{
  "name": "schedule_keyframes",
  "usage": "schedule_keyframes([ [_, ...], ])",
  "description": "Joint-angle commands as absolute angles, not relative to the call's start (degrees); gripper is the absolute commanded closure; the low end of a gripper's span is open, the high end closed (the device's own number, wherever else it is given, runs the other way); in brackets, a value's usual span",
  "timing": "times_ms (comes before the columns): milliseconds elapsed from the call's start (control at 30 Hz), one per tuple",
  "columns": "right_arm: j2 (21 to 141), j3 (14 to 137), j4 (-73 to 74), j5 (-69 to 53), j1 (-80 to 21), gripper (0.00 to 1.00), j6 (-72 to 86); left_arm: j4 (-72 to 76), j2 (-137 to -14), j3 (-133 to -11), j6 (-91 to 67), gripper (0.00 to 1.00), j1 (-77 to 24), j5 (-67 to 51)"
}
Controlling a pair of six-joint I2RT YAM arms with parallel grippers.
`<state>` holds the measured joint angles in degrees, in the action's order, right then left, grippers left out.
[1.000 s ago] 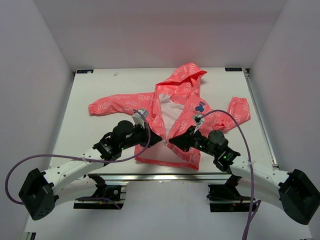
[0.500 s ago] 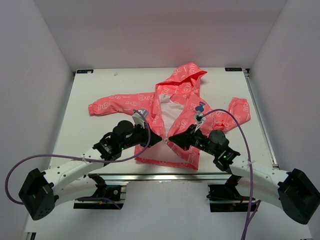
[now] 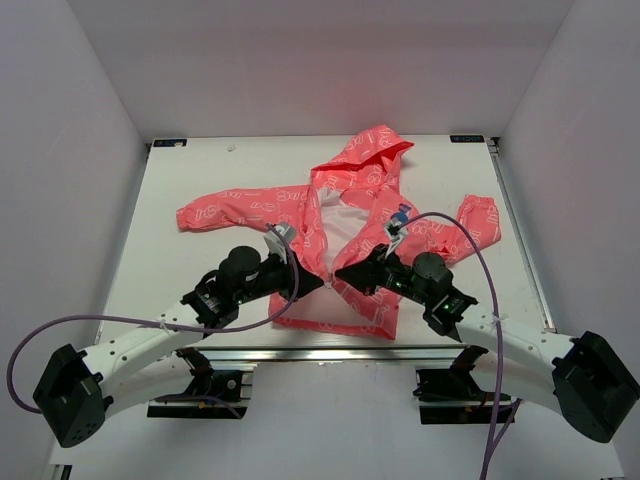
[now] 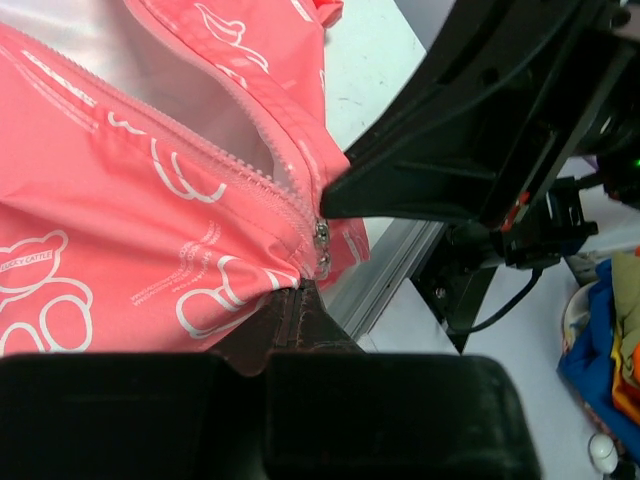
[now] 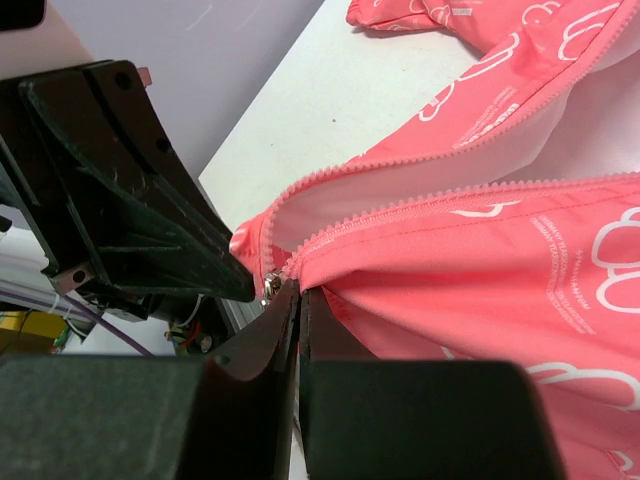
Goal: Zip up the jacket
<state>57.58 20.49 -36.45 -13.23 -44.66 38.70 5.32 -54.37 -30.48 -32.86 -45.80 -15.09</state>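
Closest in, the left gripper (image 4: 300,310) is pinched tight on the jacket (image 4: 110,200) at the hem, right under the slider (image 4: 322,246). The right gripper (image 5: 297,300) is squeezed together too, its tips against the zip edge just beside the slider. It seems to nip cloth or the pull there, though I cannot tell which. The two sets of tips sit almost touching. Just beyond them the teeth (image 5: 430,203) split into two rows and the front lies open, showing the white lining (image 3: 340,222). Further out is the hood (image 3: 372,150), with sleeves (image 3: 225,208) off to either side, all flat on the table (image 3: 200,180). The cloth looks thin, light and slick, so it would likely bunch and lift rather than resist. The hem wants holding taut below the slider while the other tips take the small metal pull, not the fabric, and draw it away toward the hood, in line with the teeth
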Motion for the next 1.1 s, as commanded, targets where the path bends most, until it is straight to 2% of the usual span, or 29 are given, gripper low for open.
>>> schedule_keyframes([
  [0, 57.7, 25.6, -35.8, -14.5, -44.2, 1.00, 38.5, 5.3, -52.7, -29.9, -29.0, 1.00, -46.0, -19.9],
  [333, 58.4, 31.2, -25.7, -20.5, -41.7, 1.00, 33.9, -2.5, -53.9, -30.1, -27.0, 1.00, -46.0, -18.1],
  [633, 57.2, 32.9, -23.2, -19.4, -38.2, 1.00, 33.0, -2.5, -55.2, -28.4, -27.2, 1.00, -47.4, -22.6],
  [867, 58.2, 35.1, -21.2, -21.4, -35.3, 1.00, 32.3, -6.2, -57.1, -29.2, -26.5, 1.00, -53.3, -18.6],
  [1067, 58.4, 34.5, -21.4, -28.3, -34.3, 1.00, 30.9, -10.3, -57.7, -30.4, -27.4, 1.00, -53.6, -13.7],
])
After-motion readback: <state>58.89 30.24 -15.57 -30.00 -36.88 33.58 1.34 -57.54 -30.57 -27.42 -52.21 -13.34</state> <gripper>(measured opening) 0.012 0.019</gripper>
